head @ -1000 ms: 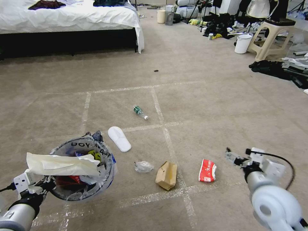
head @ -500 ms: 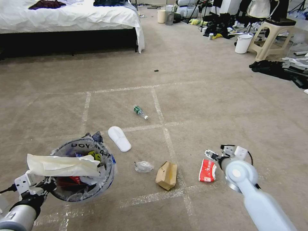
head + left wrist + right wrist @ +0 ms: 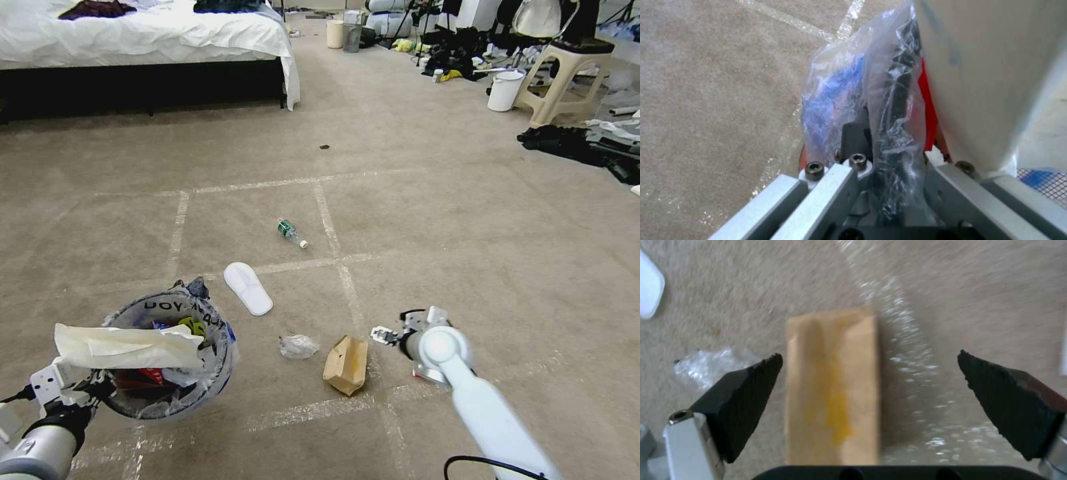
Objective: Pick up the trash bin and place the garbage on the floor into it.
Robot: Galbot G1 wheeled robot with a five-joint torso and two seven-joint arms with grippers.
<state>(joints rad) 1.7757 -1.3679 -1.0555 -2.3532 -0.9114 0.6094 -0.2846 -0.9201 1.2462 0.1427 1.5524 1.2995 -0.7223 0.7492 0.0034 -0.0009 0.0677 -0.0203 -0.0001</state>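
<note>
Holding the trash bin (image 3: 170, 360) by its rim at my 10 o'clock, left gripper (image 3: 93, 387) clamped on rim and plastic liner (image 3: 889, 110); the bin hangs clear of the carpet, a long white wrapper (image 3: 127, 345) draped across its top. Going right: white slipper (image 3: 248, 288) at 11, small green-label bottle (image 3: 291, 233) beyond it near 12, crumpled clear plastic (image 3: 298, 346) just beside the paper bag (image 3: 347, 364) at about 12. My right gripper (image 3: 385, 335) is at 1 o'clock, just right of the bag, fingers (image 3: 746, 400) spread wide. In the wrist view the bag sits close to one finger, well off the other, not centred. Risk, my guess: closing like this could shove the bag sideways or pinch only an edge, so it folds and slips. The draped wrapper could slide off if the bin tips.
</note>
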